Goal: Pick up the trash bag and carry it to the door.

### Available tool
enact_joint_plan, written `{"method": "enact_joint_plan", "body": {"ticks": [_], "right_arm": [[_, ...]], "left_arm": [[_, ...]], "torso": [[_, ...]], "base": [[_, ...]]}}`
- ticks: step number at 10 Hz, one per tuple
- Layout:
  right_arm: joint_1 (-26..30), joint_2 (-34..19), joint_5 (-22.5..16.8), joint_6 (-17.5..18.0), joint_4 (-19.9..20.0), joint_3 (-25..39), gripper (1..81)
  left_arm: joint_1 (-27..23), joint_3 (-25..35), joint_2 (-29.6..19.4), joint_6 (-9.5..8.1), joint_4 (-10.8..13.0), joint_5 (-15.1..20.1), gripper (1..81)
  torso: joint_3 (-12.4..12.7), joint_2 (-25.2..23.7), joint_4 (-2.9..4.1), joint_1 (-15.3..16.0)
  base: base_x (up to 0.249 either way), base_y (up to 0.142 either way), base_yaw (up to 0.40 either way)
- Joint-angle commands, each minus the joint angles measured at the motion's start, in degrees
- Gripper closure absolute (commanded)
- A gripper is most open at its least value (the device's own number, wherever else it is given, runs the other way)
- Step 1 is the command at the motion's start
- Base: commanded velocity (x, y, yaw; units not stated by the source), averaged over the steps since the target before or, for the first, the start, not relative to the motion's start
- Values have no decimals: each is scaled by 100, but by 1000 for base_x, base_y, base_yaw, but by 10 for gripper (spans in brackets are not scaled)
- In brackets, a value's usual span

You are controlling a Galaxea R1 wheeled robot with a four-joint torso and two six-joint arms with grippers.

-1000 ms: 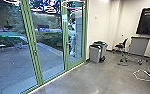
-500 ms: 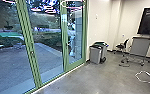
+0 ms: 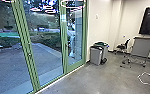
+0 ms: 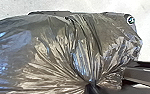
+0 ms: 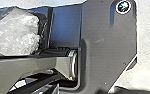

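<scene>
One trash bag (image 4: 53, 50) bunches tightly; a blurred pale patch (image 3: 63, 17) marks the door (image 3: 64, 55).

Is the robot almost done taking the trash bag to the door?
Picking up looks done: the dark trash bag, gathered into a neck, is close to the left wrist camera. Carrying it seems to be the part in hand. Left, probably: the last stretch, if the green-framed glass door is the right one, since concrete floor lies before it.

Gray floor (image 3: 73, 81), slightly shiny. Gray bin (image 3: 96, 55) upright on it, green-topped bin (image 3: 105, 50) just behind, dark chair (image 3: 122, 47) and gray cart (image 3: 142, 47) farther right. Pale loops (image 3: 144, 82) nearer, can't tell what they are.
</scene>
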Motion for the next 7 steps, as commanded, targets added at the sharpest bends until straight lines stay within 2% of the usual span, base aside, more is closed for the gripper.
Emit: {"method": "enact_joint_plan", "body": {"ticks": [1,7], "right_arm": [[284,20,-311,-13,-39,17,10],[293,37,-320,-13,-39,8,10]], "left_arm": [[-288,-3,5,51,11,45,811],[-270,-3,40,51,73,-25,811]], "torso": [[0,0,0,0],[0,0,0,0]], "base": [[178,0,0],[178,0,0]]}}
